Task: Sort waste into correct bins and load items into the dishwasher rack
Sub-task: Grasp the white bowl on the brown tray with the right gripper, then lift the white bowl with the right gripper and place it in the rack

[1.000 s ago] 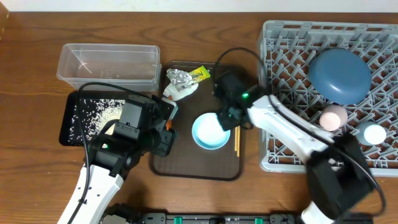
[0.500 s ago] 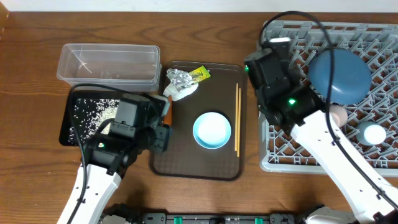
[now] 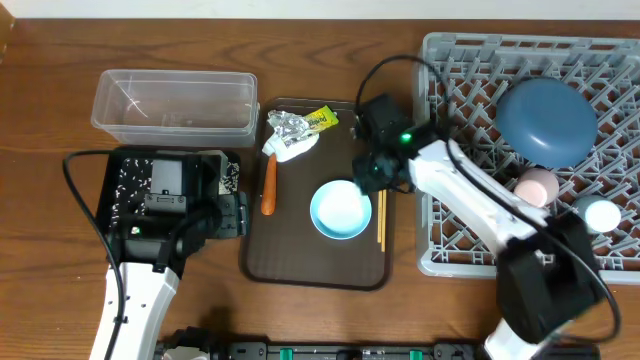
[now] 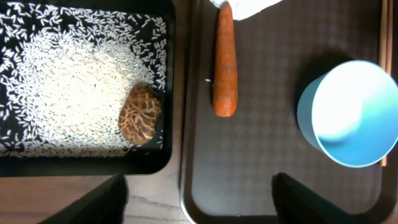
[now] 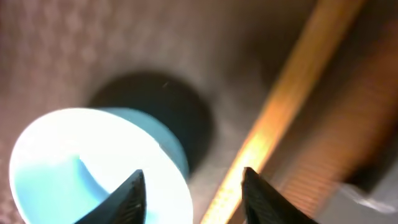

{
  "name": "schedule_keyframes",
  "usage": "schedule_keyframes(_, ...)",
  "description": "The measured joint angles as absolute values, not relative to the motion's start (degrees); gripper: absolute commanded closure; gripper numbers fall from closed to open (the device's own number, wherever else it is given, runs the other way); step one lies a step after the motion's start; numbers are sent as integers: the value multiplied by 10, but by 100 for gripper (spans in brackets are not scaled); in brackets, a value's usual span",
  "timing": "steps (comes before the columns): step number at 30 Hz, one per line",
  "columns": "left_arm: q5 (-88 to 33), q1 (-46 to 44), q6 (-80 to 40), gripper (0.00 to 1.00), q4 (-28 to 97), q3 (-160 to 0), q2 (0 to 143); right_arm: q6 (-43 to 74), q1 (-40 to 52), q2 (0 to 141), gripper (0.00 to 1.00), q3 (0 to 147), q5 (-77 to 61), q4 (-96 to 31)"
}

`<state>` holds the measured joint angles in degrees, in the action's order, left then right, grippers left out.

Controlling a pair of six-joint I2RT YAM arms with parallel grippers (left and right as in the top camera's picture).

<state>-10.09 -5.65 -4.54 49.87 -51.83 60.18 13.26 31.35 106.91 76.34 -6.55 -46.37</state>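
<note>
Carrot stick [image 3: 268,184] now on serving tray [image 3: 310,268]

left claw [image 4: 198,200]: jaws wide apart, empty | right claw [image 5: 194,198]: jaws partly apart, pointing down

Carrot stick [image 3: 268,185] lying lengthwise beside upright pale bowl [image 3: 340,210] and chopsticks [image 3: 380,225], foil [image 3: 289,125], sachet [image 3: 323,119] and crumpled paper [image 3: 290,149] clustered behind, brown lump [image 4: 139,114] on rice [image 4: 62,93] in black tray [image 4: 81,165], clear tub [image 3: 175,75] beyond, blue plate [image 3: 546,120], pink cup [image 3: 538,187], light-blue cup [image 3: 601,215] in grey rack [image 3: 460,100]
</note>
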Motion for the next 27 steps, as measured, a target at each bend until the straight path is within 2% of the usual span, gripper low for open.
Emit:
schedule_keyframes(2, -101, -57, -48, 2, 500, -518, 602, 124, 314, 1095, 79, 763, -96, -465)
schedule_keyframes(7, -101, -57, -47, 2, 501, -518, 602, 113, 314, 1125, 88, 762, -130, -462)
schedule_keyframes(10, -101, -57, -48, 2, 501, -518, 602, 109, 314, 1133, 99, 762, -137, -449)
schedule_keyframes(15, -101, -57, -47, 2, 501, -518, 602, 109, 314, 1144, 99, 762, -132, -427)
schedule_keyframes(20, -101, -57, -48, 2, 501, -518, 602, 147, 315, 1142, 99, 762, -57, -424)
schedule_keyframes(27, -101, -57, -48, 2, 502, -518, 602, 194, 322, 1052, 99, 762, 139, -426)
